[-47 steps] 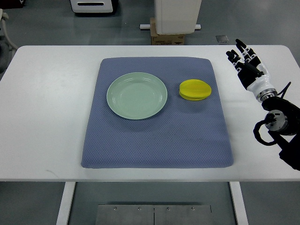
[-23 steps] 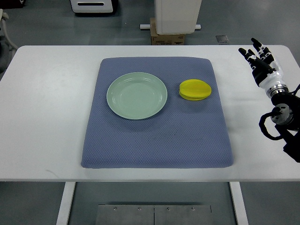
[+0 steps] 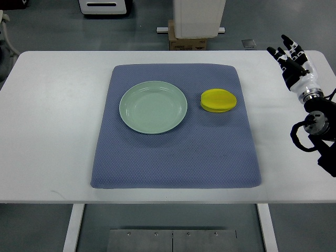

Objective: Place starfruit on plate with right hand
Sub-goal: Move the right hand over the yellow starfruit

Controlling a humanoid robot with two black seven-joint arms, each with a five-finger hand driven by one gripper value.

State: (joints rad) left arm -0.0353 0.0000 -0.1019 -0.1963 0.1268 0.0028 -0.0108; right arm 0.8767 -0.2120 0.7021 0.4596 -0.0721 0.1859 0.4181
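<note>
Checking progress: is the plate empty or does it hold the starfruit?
Empty. The plate shows only its bare green surface; the starfruit lies beside it on the blue mat.

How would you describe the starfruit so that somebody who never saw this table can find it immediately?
Find the blue mat in the middle of the white table. On it lies a pale green plate, and just right of the plate, not touching it, is the starfruit. It is the only bright yellow thing, small and ridged.

lab/test bay | grey concrete floor (image 3: 52,29) | white bench table (image 3: 52,131) | equipment bases (image 3: 102,6)
</note>
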